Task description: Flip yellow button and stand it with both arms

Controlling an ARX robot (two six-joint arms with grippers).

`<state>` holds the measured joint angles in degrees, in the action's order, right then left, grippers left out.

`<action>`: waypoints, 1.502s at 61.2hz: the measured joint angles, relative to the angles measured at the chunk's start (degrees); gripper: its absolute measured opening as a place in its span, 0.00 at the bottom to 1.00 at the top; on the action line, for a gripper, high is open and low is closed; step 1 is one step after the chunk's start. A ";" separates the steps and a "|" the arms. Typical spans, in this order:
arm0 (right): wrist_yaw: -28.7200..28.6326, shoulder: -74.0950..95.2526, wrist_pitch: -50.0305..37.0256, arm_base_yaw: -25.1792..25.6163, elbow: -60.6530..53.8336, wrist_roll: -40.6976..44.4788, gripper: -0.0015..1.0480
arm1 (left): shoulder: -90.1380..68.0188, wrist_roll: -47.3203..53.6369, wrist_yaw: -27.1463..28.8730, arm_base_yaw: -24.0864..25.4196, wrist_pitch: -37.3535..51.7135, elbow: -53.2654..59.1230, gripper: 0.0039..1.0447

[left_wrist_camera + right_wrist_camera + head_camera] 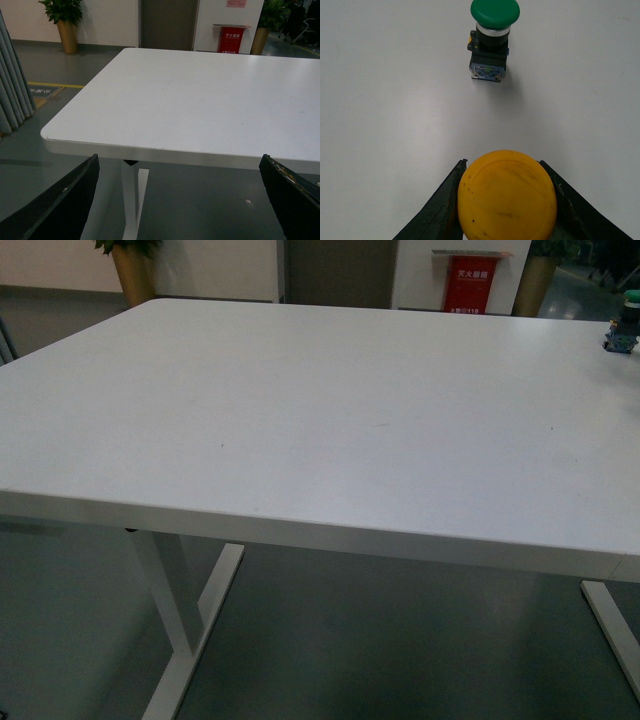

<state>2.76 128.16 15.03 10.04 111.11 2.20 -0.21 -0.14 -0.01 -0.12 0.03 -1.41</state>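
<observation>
In the right wrist view my right gripper (506, 200) is shut on the yellow button (506, 196). Its round yellow-orange cap faces the camera and fills the space between the two black fingers (440, 205); its collar and block are hidden behind the cap. It is held above the white table (395, 100). In the left wrist view my left gripper (180, 200) is open and empty, its two black fingers (65, 200) wide apart, off the near edge of the table (200, 100) over the grey floor. Neither arm shows in the front view.
A green-capped button (491, 40) stands upright on the table beyond the yellow one; it also shows at the far right edge in the front view (622, 330). A potted plant (65, 25) and a red sign (231, 40) stand behind the table.
</observation>
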 joint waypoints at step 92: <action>0.57 2.60 1.64 0.07 1.25 -0.24 0.92 | 0.00 0.00 0.00 0.00 0.00 0.00 0.94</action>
<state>3.33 130.76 16.67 10.11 112.36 1.96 -0.21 -0.14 -0.01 -0.12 0.03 -1.41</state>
